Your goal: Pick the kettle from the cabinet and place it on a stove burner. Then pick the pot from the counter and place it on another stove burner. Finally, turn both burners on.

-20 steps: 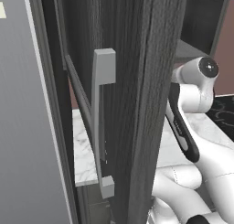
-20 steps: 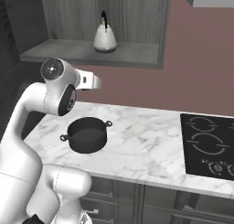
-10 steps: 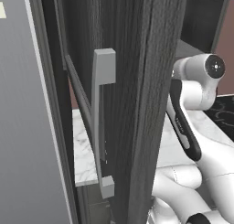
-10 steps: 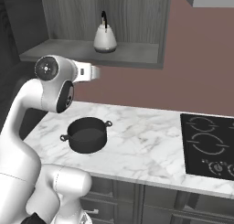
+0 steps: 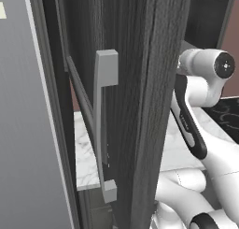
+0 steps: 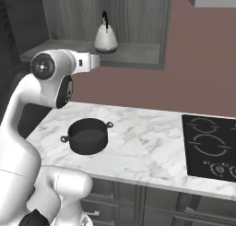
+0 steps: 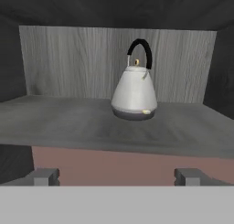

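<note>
The kettle [image 7: 135,94] stands upright near the centre of the hand view, on the grey shelf [image 7: 109,125] of the cabinet [image 6: 92,22], its black handle arching above the lid. In the right base view it sits at upper centre [image 6: 106,38], with the arm's white end just to its lower left, short of the shelf. The gripper [image 7: 117,176] is spread wide and holds nothing; its fingertips [image 7: 43,176] are visible near the lower edge. The pot [image 6: 87,136] rests on the counter [image 6: 147,146] at lower left, and the cooktop [image 6: 209,146] is cropped at the right edge. In the left base view the open cabinet door [image 5: 126,106] with its bar handle [image 5: 103,125] hides most of the scene; what lies behind is probably the shelf.
</note>
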